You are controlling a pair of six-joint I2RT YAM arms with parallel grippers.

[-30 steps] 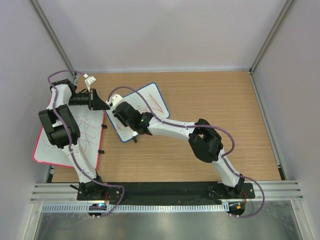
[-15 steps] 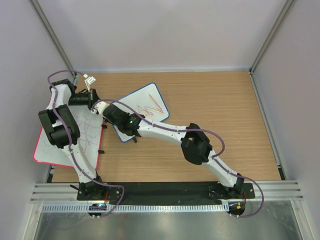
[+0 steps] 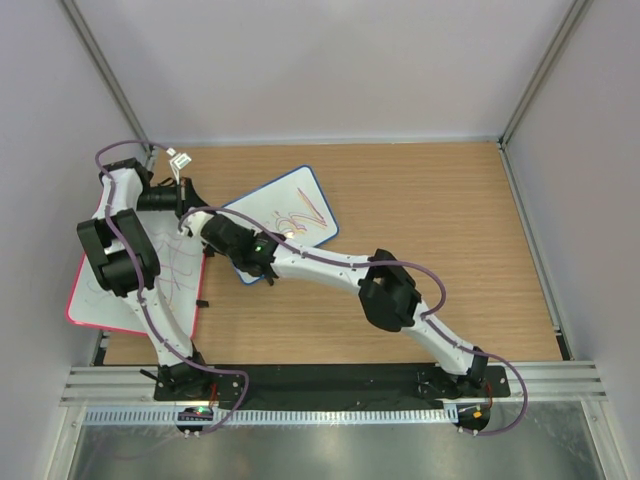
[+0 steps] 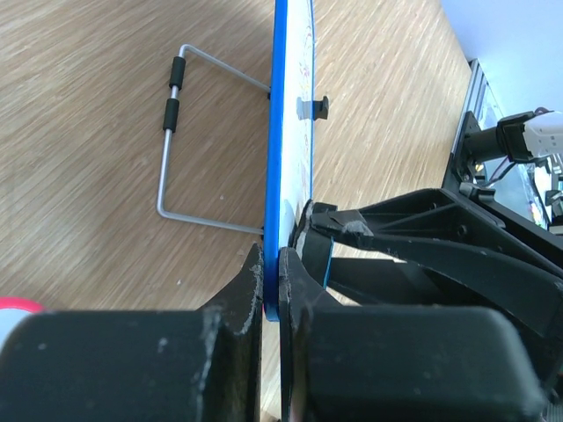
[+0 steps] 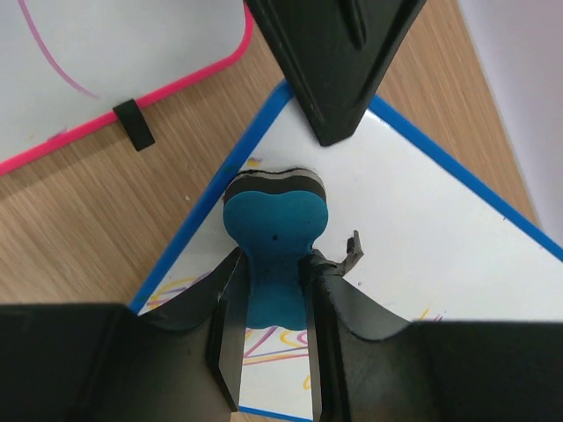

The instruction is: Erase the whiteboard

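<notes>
Whiteboard (image 3: 285, 203) sitting on table (image 3: 430, 210), left of centre in top view, blue frame, coloured scribbles showing on right part. Left gripper (image 4: 272, 264) clamping board's left edge, fingers shut on frame. Right gripper (image 5: 271, 257) squeezing teal eraser (image 5: 273, 215), eraser tip touching board near left corner, just beside left gripper. Pink-framed board (image 3: 105, 290) lying at far left under left arm.

Over last second: right gripper (image 5: 270, 260) with eraser (image 5: 273, 218) slid toward 8 o'clock across whiteboard (image 3: 290, 195), reached its 9 o'clock corner; right elbow (image 3: 390, 292) shifted toward 9 o'clock.
</notes>
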